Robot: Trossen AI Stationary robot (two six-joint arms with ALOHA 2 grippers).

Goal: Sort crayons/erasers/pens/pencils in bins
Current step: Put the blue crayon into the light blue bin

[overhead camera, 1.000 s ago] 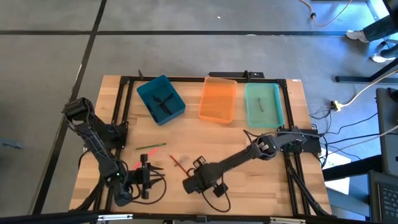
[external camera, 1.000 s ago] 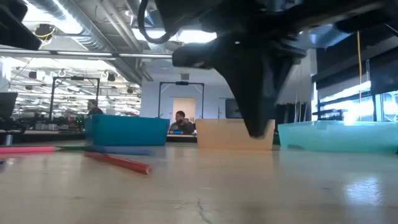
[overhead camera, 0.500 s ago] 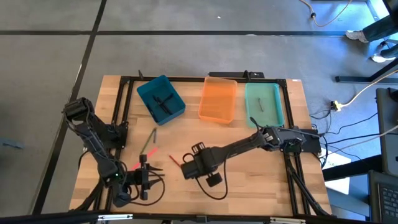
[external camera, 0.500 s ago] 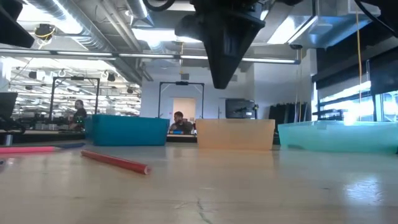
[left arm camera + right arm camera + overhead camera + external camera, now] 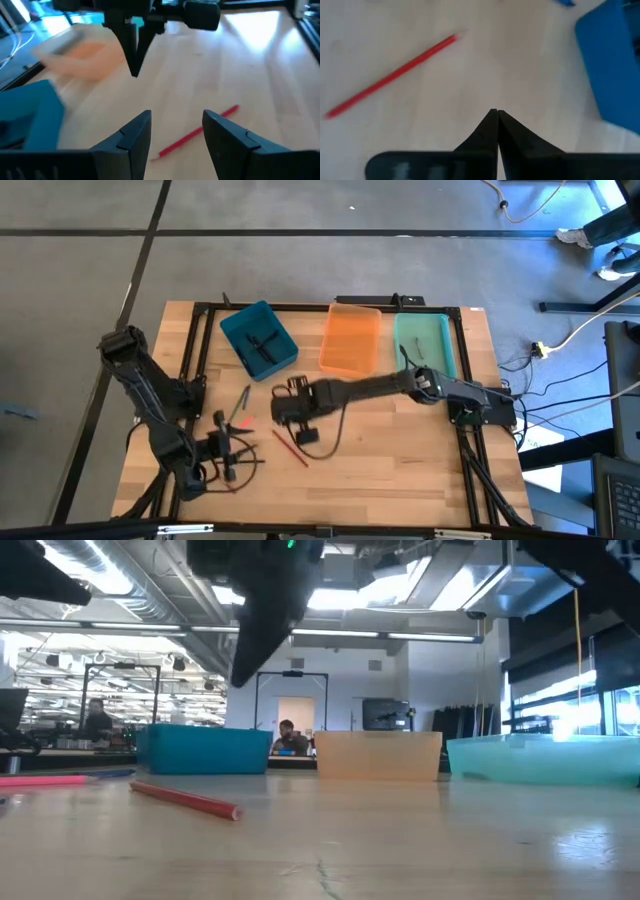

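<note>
No readable labels are seen. 3 bins are lined up at the table's (image 5: 420,455) far side: teal-blue bin (image 5: 259,339) w/ dark sticks, orange bin (image 5: 351,340), mint bin (image 5: 424,347) w/ 1 stick. Right gripper (image 5: 287,406) is clenched, empty, above a red pencil (image 5: 291,447). Left gripper (image 5: 174,131) is released nearby. Pink (image 5: 240,422) & green (image 5: 242,399) sticks lie loose.

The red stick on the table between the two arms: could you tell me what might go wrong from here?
1. The right gripper is shut and empty above the red stick; it must open before descending, or it may only push the stick.
2. The left gripper is open and faces the same stick, with the right gripper close ahead, so both reaching in could bring a collision.
3. A green stick and a pink stick lie nearby and might be knocked.
</note>
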